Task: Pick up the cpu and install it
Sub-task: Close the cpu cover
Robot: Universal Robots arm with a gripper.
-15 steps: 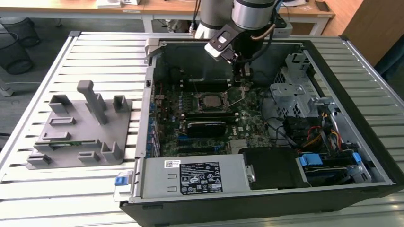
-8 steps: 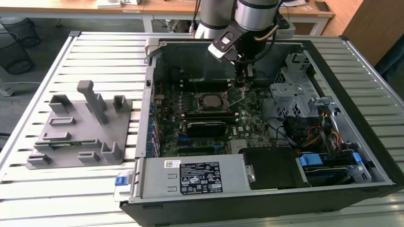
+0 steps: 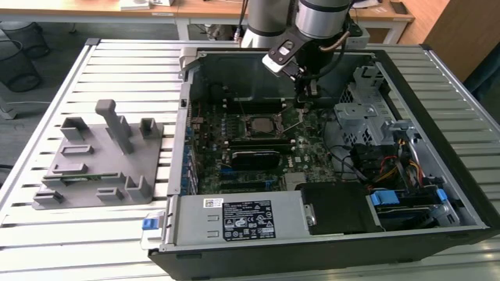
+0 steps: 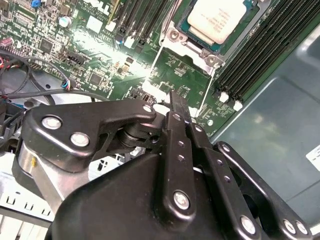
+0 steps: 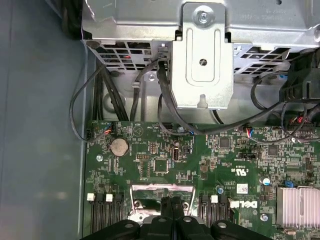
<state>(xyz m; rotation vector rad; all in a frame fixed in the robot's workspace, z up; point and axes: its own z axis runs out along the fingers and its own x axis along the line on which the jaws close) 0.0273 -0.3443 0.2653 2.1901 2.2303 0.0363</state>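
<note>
Down on the green board point(image 4: 90, 50), the cpu point(image 4: 217, 17) sits in its socket point(image 4: 173, 35), near the gripper point(image 4: 182, 107). The fingers point(image 4: 180, 150) are pressed together, holding nothing. I think the cpu is light, stiff, smooth and easy to hurt; hold its edges.

Exterior view: high, far back, looking down on the whole computer case point(image 3: 258, 73) and table point(image 3: 117, 64).
First wrist view: close, over the gripper point(image 5: 172, 202), facing the green board point(image 5: 165, 155).
Second wrist view: closer, behind the gripper.
Shared: the green board.

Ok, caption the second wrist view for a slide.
Shut gripper above the motherboard, the cpu lying in its socket beyond.
</note>
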